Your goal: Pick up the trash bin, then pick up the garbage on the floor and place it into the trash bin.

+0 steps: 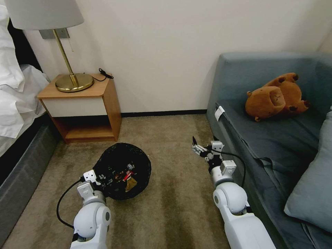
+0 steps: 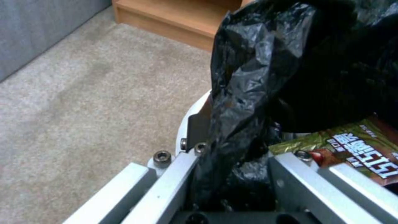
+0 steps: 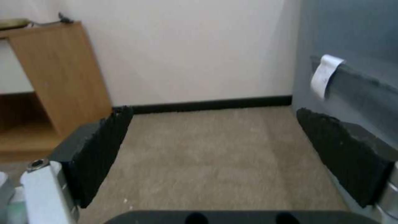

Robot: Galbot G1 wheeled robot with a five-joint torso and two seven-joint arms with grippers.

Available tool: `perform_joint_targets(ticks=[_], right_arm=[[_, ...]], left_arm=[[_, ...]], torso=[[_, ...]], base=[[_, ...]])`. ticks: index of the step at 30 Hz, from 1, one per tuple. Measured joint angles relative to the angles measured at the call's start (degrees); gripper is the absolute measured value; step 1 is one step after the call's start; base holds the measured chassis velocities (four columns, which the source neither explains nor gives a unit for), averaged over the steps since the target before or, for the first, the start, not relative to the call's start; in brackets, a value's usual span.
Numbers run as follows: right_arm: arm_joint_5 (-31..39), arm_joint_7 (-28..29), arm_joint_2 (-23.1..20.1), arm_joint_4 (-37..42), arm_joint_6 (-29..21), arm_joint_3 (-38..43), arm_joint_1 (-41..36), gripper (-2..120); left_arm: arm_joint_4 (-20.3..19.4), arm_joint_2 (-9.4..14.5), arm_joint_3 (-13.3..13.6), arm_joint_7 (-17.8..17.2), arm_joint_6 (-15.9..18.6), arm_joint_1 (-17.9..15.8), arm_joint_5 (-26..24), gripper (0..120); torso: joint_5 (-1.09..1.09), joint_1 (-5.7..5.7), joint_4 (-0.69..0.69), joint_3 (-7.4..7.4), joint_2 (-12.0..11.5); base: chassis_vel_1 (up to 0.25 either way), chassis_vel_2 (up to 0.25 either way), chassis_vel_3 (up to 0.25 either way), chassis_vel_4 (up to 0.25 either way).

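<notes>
At the bottom of the head view, nearest the camera, the two white arms reached up into the frame, and the left gripper (image 1: 103, 178) sat at the lower left, clamped on the near rim of the trash bin (image 1: 122, 171). The left wrist view showed its metal fingers (image 2: 166, 183) pinching the black bag (image 2: 257, 77) where it folded over the white rim. The bin hung left of centre in the lower half of the head view, its mouth tipped toward the camera. Inside it lay the garbage (image 1: 128, 178): a red-and-white wrapper and a tan scrap, and in the left wrist view a brown-green snack wrapper (image 2: 360, 149) with white lettering showed at the lower right, against the bag.

The right gripper (image 1: 197, 148) was right of centre in the head view, just beside the front edge of the sofa (image 1: 276, 138), above the carpet (image 1: 173, 193). Its two black pads (image 3: 99, 152) stood wide apart with nothing between them, bare carpet and the wall's dark skirting visible through the gap.

Farther out, a wooden nightstand (image 1: 83, 107) stood at the upper left with a brass lamp (image 1: 69, 76) on top, a bed (image 1: 17, 103) touching the left edge. A brown plush toy (image 1: 276, 97) lay on the sofa seat at the upper right, a grey cushion (image 1: 314, 186) at the right edge.
</notes>
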Motion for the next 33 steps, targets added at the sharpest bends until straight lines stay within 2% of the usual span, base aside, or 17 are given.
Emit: perform_joint_targets(ticks=[1,3,8,11,14,16,18,19,21,22,26,28,29,31,33], right_arm=[[0.0,0.0,0.0,0.0,0.0,0.0,0.0,100],[-0.3,-1.1,-0.8,-0.7,1.1,0.3,-0.1,100],[-0.3,-1.1,-1.1,-1.2,2.3,0.2,0.2,100],[1.6,-0.9,-1.5,-1.7,3.4,-0.6,0.1,100],[1.8,-0.9,-1.7,-1.8,3.5,-0.6,0.1,100],[2.2,-2.0,-2.3,-1.9,4.7,-0.5,0.0,100],[2.2,-2.5,-2.4,-2.0,5.3,-0.5,-0.1,100],[2.3,-3.7,-2.7,-2.0,6.5,-0.4,-0.5,100],[2.3,-4.0,-2.7,-2.0,6.8,-0.3,-0.6,100],[2.1,-4.9,-2.7,-2.3,7.8,-0.2,-1.0,100],[1.5,-5.7,-2.5,-2.6,9.1,0.0,-1.7,100],[1.2,-6.4,-2.3,-2.5,10.1,0.1,-2.4,100],[1.2,-6.4,-2.3,-2.5,10.1,0.1,-2.4,100],[1.1,-6.8,-2.2,-1.9,10.4,0.3,-2.8,100],[1.1,-6.9,-2.2,-1.8,10.5,0.3,-2.9,100]], left_arm=[[0.0,0.0,0.0,0.0,0.0,0.0,0.0,1],[-0.6,0.6,-0.4,0.3,-0.3,0.1,-3.0,1],[-1.0,0.7,-1.0,0.1,-0.4,0.0,-5.3,1],[-1.3,0.9,-1.9,-2.0,0.6,-0.9,-11.8,1],[-1.2,1.1,-2.5,-3.5,1.4,-1.7,-14.7,1],[-0.1,1.8,-3.9,-7.8,3.0,-4.3,-21.2,1],[0.1,2.0,-4.3,-8.5,3.2,-4.8,-22.2,1],[1.2,2.6,-5.3,-10.0,3.7,-6.3,-24.5,1],[1.6,2.8,-5.6,-10.5,3.9,-6.8,-25.2,1],[2.9,3.3,-6.5,-12.1,4.3,-8.5,-26.9,1],[5.1,3.9,-7.5,-14.3,4.6,-10.8,-28.8,1],[8.2,5.1,-7.8,-19.3,5.3,-14.2,-34.1,1],[8.2,5.1,-7.8,-19.3,5.3,-14.2,-34.1,1],[11.7,6.2,-7.8,-22.2,5.7,-17.6,-37.0,1],[13.1,6.5,-7.8,-23.0,5.8,-18.8,-37.8,1]], torso=[[0.00,0.00,0.00,0.00,0.0],[0.00,0.00,0.00,0.00,0.0],[0.00,0.00,0.01,0.00,0.0],[0.00,0.00,0.01,0.00,0.0],[0.00,0.00,0.01,0.00,0.0],[-0.01,0.00,0.00,0.00,0.0],[0.00,0.00,0.01,0.00,0.0],[-0.01,0.00,0.01,0.00,0.0],[-0.01,0.00,0.01,0.00,0.0],[-0.01,0.00,0.01,0.00,0.0],[-0.01,0.00,0.01,0.00,0.0],[0.00,0.00,0.00,0.00,0.0],[0.00,0.00,0.00,0.00,0.0],[-0.02,0.00,0.00,0.00,0.0],[-0.01,0.00,0.01,0.00,0.0]], base=[[0.000,0.000,0.000,0.000],[0.000,0.000,0.000,0.000],[0.000,0.000,0.000,0.000],[0.000,0.000,0.000,0.000],[0.000,0.000,0.000,0.000],[0.000,0.000,0.000,0.000],[0.000,0.000,0.000,0.000],[0.000,0.000,0.000,0.000],[0.000,0.000,0.000,0.000],[0.000,0.000,0.000,0.000],[0.000,0.000,0.000,0.000],[0.000,0.000,0.000,0.000],[0.000,0.000,0.000,0.000],[0.000,0.000,0.000,0.000],[0.000,0.000,0.000,0.000]])
